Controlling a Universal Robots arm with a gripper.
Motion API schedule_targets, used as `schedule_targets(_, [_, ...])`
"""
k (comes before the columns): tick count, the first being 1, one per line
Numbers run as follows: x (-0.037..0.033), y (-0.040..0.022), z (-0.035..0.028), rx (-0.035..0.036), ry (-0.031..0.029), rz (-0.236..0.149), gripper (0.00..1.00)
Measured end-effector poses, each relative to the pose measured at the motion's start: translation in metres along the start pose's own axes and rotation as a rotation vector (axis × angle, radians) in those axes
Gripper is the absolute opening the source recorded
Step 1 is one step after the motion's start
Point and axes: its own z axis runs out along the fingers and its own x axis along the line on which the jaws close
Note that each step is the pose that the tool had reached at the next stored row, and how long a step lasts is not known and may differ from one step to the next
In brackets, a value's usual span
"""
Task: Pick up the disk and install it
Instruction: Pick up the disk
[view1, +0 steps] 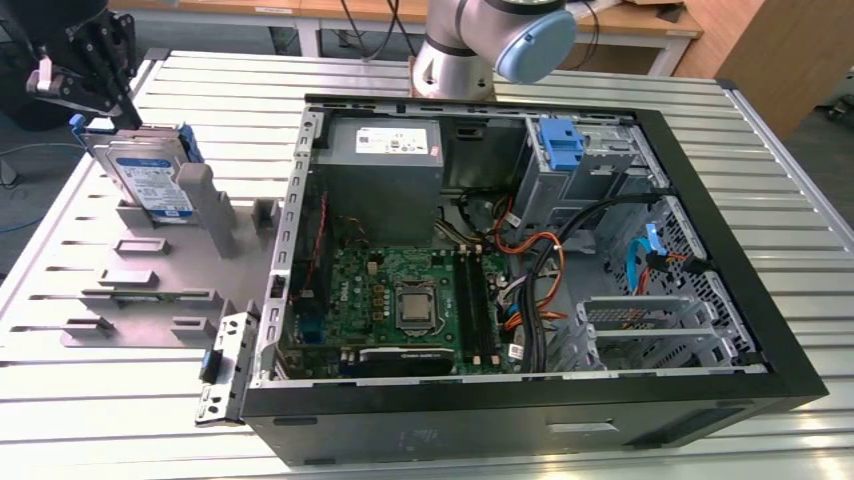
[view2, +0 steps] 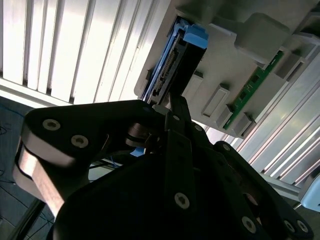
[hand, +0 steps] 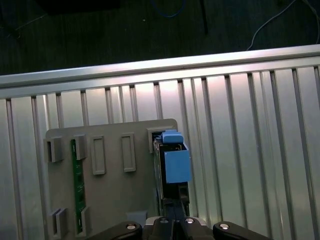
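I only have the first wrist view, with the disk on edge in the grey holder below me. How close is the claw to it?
Observer: In the exterior view the claw hangs just over the disk's top edge. I can't tell whether they touch.
Operator: Is the disk leaning?
Observer: No, it stands upright in the holder, with its label facing the exterior camera.
Operator: Where's the case?
Observer: The case lies open at the exterior view's right of the holder.
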Motion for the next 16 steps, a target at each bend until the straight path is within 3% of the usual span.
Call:
schedule_targets(3, [0.0,0.0,0.0001,-0.0001,0.0,0.0,0.17])
schedule_targets(9, [0.0,0.0,0.0004,0.0,0.0,0.0,0.47])
schedule_targets(12, [0.0,0.0,0.0005,0.0,0.0,0.0,0.53])
schedule_targets(13, [0.0,0.0,0.0005,0.0,0.0,0.0,0.59])
schedule_targets(16, [0.0,0.0,0.0007,0.0,0.0,0.0,0.59])
